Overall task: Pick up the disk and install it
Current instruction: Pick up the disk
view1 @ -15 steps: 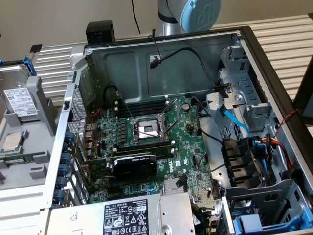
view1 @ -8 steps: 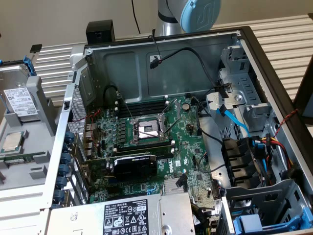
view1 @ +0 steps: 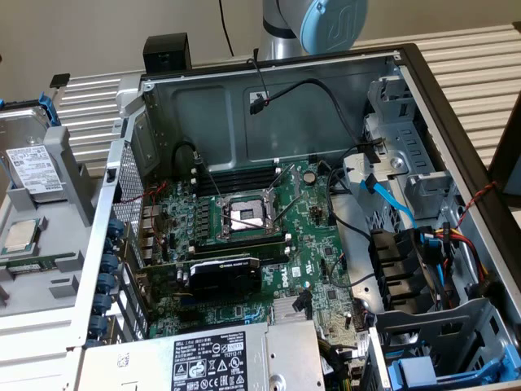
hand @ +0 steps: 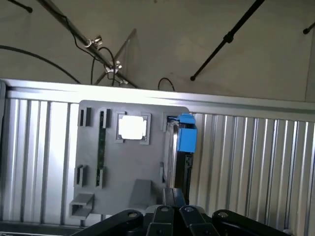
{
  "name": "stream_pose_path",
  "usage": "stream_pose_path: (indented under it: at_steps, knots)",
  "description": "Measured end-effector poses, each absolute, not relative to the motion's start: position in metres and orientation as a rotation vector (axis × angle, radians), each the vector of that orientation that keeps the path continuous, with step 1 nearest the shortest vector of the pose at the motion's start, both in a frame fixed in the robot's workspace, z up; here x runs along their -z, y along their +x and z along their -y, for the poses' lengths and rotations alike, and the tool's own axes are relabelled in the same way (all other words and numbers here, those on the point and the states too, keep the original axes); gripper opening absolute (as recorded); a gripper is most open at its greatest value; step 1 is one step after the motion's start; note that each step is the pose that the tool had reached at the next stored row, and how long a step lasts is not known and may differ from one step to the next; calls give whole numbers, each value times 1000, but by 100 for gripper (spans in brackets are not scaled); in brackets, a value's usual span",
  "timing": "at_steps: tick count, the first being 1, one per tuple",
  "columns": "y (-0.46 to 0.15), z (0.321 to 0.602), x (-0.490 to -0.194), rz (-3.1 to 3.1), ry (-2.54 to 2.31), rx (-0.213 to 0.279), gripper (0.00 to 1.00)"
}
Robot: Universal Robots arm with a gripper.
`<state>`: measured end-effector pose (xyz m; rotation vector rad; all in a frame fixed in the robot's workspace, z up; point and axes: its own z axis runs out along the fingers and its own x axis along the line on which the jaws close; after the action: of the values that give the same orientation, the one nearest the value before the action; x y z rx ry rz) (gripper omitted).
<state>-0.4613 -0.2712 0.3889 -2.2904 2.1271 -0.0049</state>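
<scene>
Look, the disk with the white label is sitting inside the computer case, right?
Not quite. The disk with the white label is sitting on the grey tray outside the computer case, at the exterior view's left. The exterior view shows it.

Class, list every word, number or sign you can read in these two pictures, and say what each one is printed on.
No words read clearly.
White label on the disk: print too small to read.
Black-and-white label on the grey box: warning signs, print too small.
Black card: white lettering, blurred.
Blue cap on the arm: pale logo, cut off.
</scene>
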Motion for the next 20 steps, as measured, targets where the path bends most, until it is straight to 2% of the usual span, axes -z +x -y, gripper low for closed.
stream_pose_path:
  at_steps: [8, 20]
  knots:
    - [-464, 256, -389, -2103, -2322, 14, 11]
    - [-477, 255, -388, -2024, -2395, 9, 11]
